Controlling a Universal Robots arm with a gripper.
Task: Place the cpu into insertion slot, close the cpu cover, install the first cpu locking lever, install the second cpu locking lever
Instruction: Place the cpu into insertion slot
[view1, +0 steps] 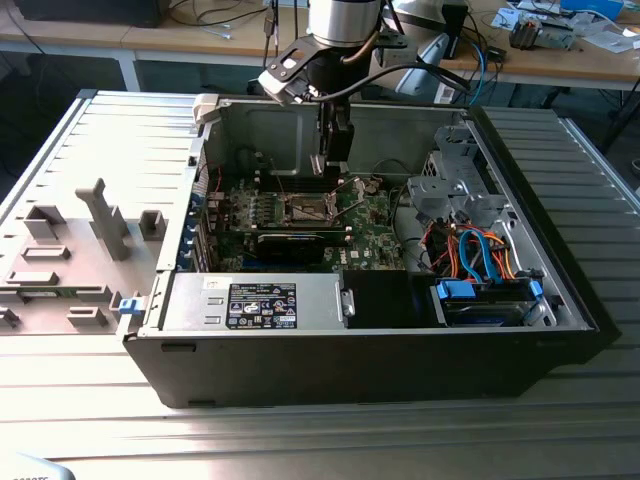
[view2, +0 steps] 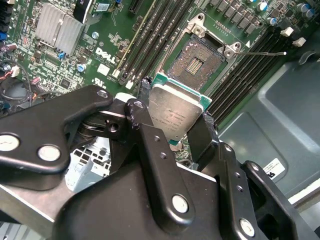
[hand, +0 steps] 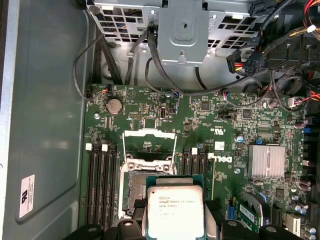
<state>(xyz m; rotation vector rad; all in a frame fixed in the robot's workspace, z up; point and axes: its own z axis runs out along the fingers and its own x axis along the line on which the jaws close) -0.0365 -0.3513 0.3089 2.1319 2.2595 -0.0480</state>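
Item 1, pincer (view2: 172, 121): I read it as clamped on the cpu. One black finger (view2: 139, 117) presses one edge of the chip and the other finger presses the opposite edge. In the exterior view the pincer (view1: 333, 160) hangs inside the open computer case (view1: 560, 300), above the motherboard (view1: 370, 225).

Item 2, cpu (view2: 175, 111): a square chip with its silver-grey lid facing both wrist cameras and a green rim showing on its far edges. It sits between the fingertips, clear of the board. In the first wrist view the cpu (hand: 175, 210) looks roughly level with the board, though I cannot be sure of a slight tilt.

Item 3, insertion slot (view2: 200, 60): an open, dark recess with nothing in it. It lies beyond the fingertips and below them, just past the chip's far edge, not squarely under it. In the first wrist view the chip overlaps one side of the insertion slot (hand: 134, 189), so I judge the chip is offset sideways as well as raised.

Item 4, cpu cover (hand: 150, 142): the silver frame is swung up on the far side of the socket from the pincer, leaving the recess exposed.

Item 5, locking lever (view2: 265, 53): a thin wire arm, released, standing out to one side of the socket.

Item 6, memory slots (view2: 155, 30): long black rows flanking the socket on both sides, running along the line from pincer to socket.
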